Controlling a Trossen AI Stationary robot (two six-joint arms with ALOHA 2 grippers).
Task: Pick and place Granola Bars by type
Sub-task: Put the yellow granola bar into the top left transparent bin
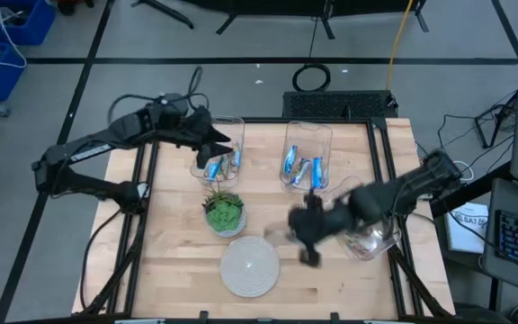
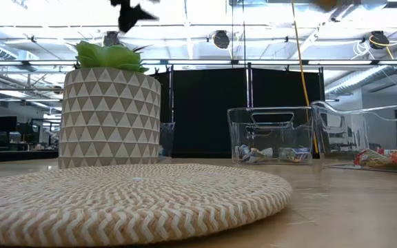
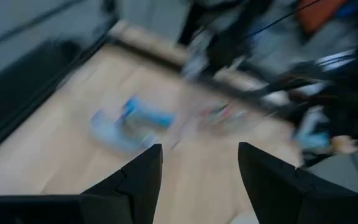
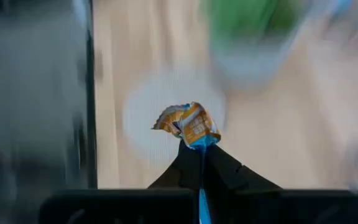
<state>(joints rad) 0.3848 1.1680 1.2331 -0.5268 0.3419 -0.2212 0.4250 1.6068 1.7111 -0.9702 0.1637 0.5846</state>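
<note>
My right gripper (image 1: 308,236) is over the table's middle, between the woven mat (image 1: 250,265) and the right clear bin (image 1: 371,238). It is shut on a crumpled orange-tan and blue granola bar (image 4: 188,124). My left gripper (image 1: 226,148) is open and empty above the left clear bin (image 1: 207,144). That bin holds bright blue bars (image 1: 216,166). The middle bin (image 1: 306,135) holds blue-silver bars (image 1: 299,166). Multicoloured bars (image 2: 384,158) lie in the right bin. My right gripper pinches one end of the bar (image 4: 199,142) between its two fingertips. The fingers come from above, slanting down. The rest of the bar sticks out past the fingertips, crumpled and lifted clear of the table.
A green potted plant (image 1: 224,212) in a patterned pot (image 2: 109,117) stands left of centre. The round woven mat lies near the front edge. Bare wood shows at the table's left and front right. Cables and a dark stand lie beyond the far edge.
</note>
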